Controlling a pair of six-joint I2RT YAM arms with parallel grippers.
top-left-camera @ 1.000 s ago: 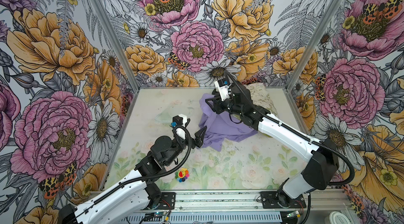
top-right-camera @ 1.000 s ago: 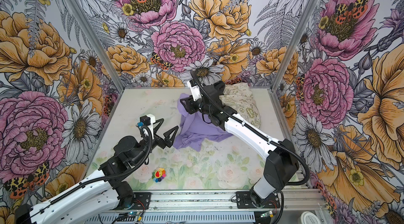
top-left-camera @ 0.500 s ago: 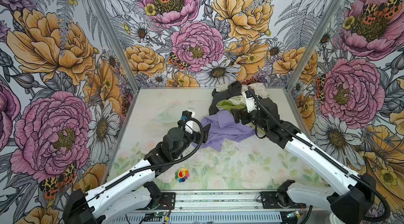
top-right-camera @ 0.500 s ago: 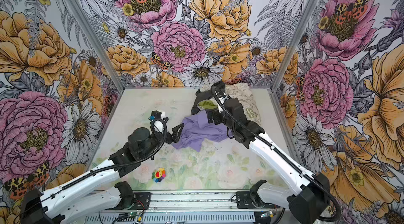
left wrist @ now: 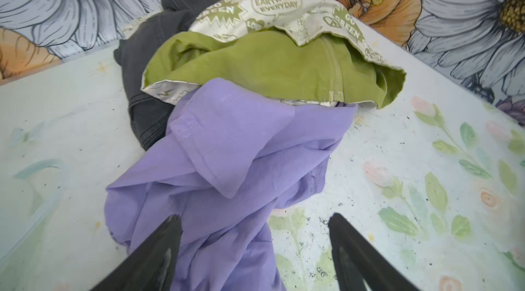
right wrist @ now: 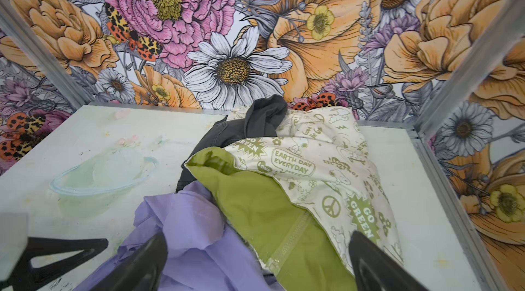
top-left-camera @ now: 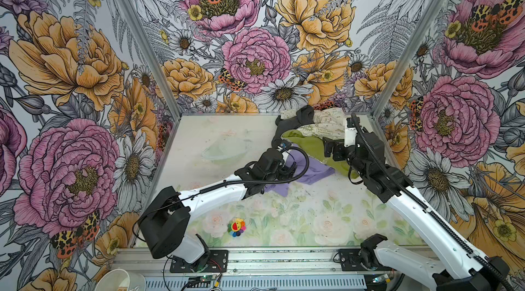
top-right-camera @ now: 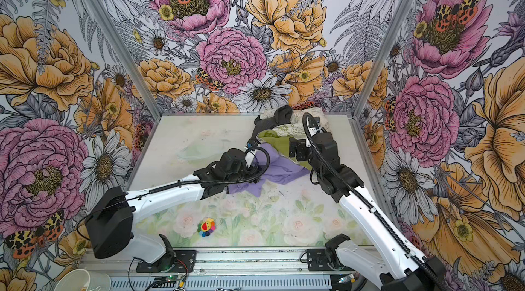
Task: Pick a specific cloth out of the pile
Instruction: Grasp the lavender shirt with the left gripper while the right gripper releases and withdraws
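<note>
The lavender cloth (top-left-camera: 315, 174) (top-right-camera: 281, 171) lies crumpled on the table, its far end tucked under the pile. The pile (top-left-camera: 309, 144) (top-right-camera: 279, 141) holds a dark grey garment (left wrist: 147, 48) and a cream printed cloth with olive lining (left wrist: 270, 62), in the far right corner. My left gripper (left wrist: 254, 217) (top-left-camera: 288, 171) is open and low over the cloth's near end, with one finger (left wrist: 159, 247) over the fabric and one over bare table. My right gripper (right wrist: 258, 234) (top-left-camera: 331, 149) hangs open above the olive lining and the cloth (right wrist: 184, 218), holding nothing.
A small rainbow flower toy (top-left-camera: 237, 226) (top-right-camera: 206, 227) lies near the table's front edge. Floral walls close in the table (top-left-camera: 227, 133) on three sides. A metal rail (top-left-camera: 255, 258) runs along the front. A paper cup (top-left-camera: 119, 281) sits below the rail.
The right gripper let go of the raised lavender cloth, opened and drew back to the right. The cloth dropped in a crumple. The left arm reached in over the cloth and its jaws narrowed slightly.
</note>
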